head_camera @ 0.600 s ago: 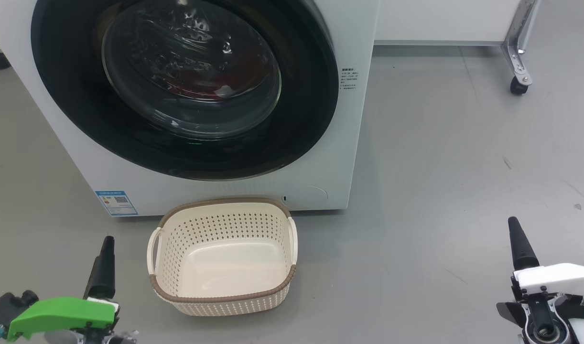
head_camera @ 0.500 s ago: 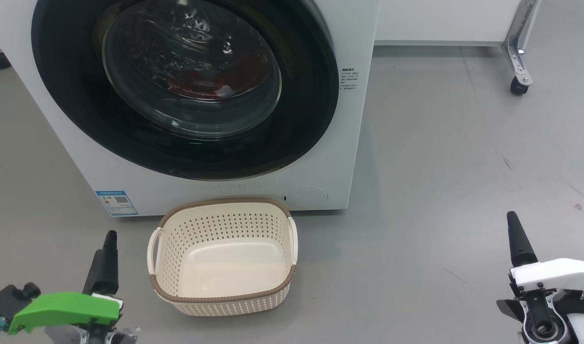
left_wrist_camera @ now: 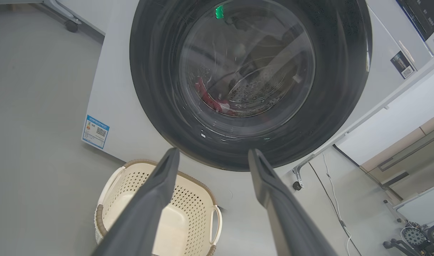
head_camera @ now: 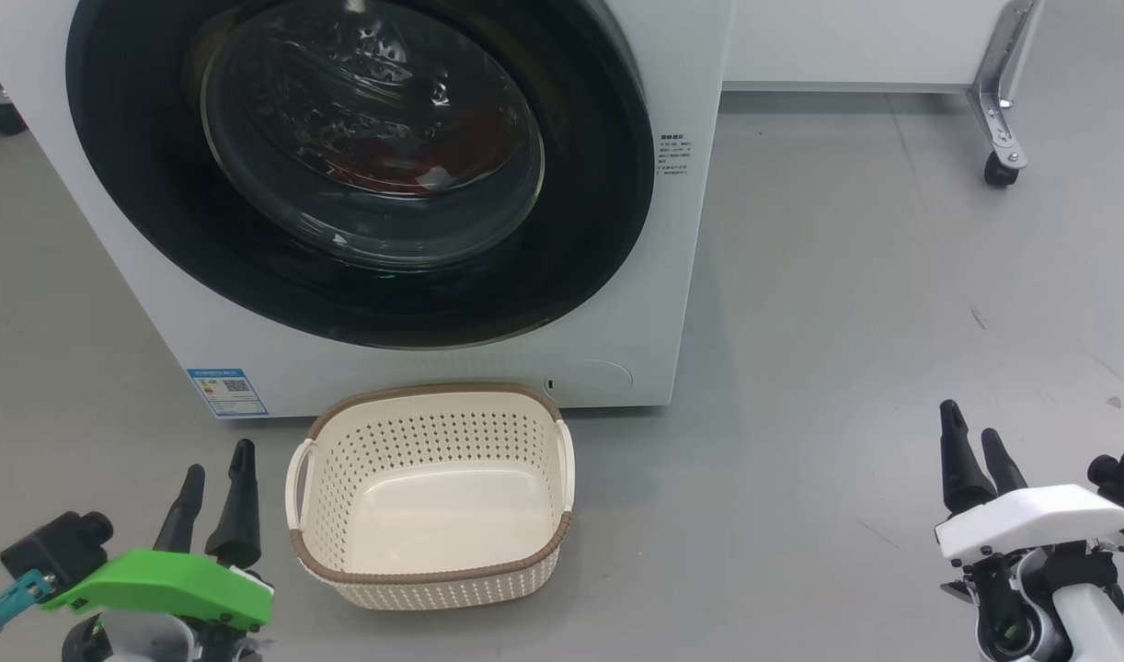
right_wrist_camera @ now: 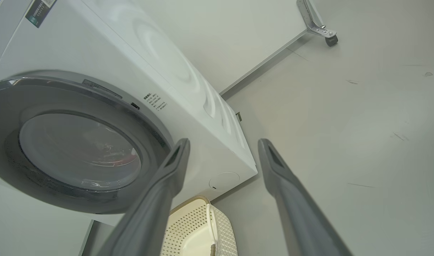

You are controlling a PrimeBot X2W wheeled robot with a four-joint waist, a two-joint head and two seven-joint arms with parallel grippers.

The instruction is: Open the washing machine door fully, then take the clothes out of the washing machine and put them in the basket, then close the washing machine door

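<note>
Washing machine door (head_camera: 355, 175) is shut, far centre, with the clothes (head_camera: 387, 170) showing red behind the glass. Basket (head_camera: 433, 393) sits empty on the floor, just in front of the washing machine (head_camera: 691, 276). Change in the last half second: both wrists rolled and lifted slightly. Left jaws and right jaws are spread wide, holding nothing. Looks like the start of my reach for the door; no step done yet.

Your left gripper (head_camera: 217, 462) low at left, fingers apart, empty, your right gripper (head_camera: 969, 423) low at right, fingers apart, empty
</note>
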